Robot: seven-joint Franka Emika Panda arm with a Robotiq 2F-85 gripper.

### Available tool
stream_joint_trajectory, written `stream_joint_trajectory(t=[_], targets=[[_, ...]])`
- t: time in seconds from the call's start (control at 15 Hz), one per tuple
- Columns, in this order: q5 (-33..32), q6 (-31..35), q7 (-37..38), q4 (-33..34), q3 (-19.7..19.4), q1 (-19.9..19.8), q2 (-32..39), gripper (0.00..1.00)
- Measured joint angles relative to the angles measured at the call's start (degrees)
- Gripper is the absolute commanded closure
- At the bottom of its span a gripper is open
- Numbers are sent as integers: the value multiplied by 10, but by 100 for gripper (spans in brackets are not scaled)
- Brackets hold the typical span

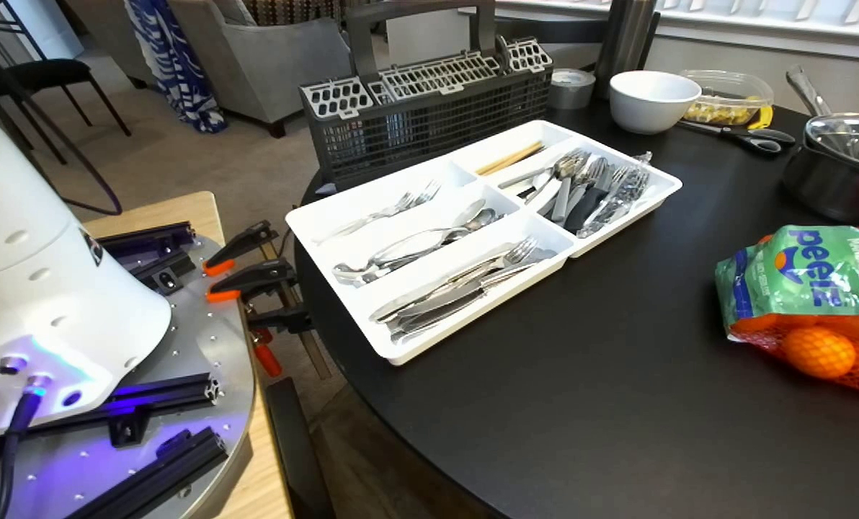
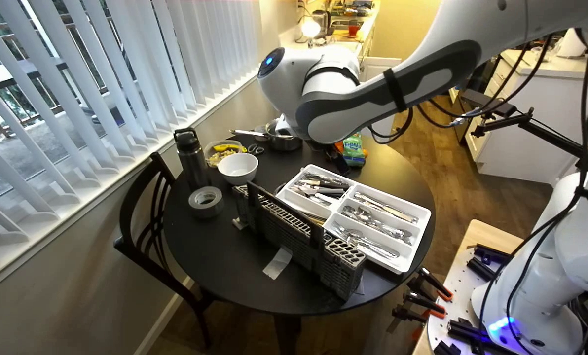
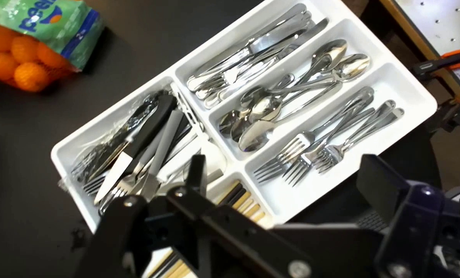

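I've got the cutlery tray (image 1: 465,314) flat on the table (image 1: 617,375); in an exterior view its long axis runs near-left to far-right. Near-left half is three lanes along that axis: forks (image 1: 405,205) in the far lane, tines toward far right; spoons (image 1: 481,218) in the middle; knives (image 1: 440,299) mixed with more forks in the near one. Far-right half: chopsticks (image 1: 509,159) on the far side, jumbled utensils (image 1: 584,205) next to them. Same view: cutlery basket (image 1: 429,137) just beside the tray's far long side, white bowl (image 1: 649,101) off its far-right end, mandarin bag (image 1: 811,281) apart to the right, grey armchair (image 1: 278,65) at far left. In an exterior view, window blinds (image 2: 126,59) line the left and my arm (image 2: 417,84) reaches in from the right, forearm sloping down leftward. Wrist view: my gripper (image 3: 286,175) is above the tray, jaws spread wide.
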Motion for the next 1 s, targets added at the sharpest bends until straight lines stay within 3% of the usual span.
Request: stream_joint_trajectory(t=[0.4, 0.8, 1.0], targets=[[-41, 176, 0, -83, -4, 15, -80, 0], [-42, 195, 0, -89, -10, 13, -80, 0], [-12, 247, -64, -90, -14, 13, -75, 0]])
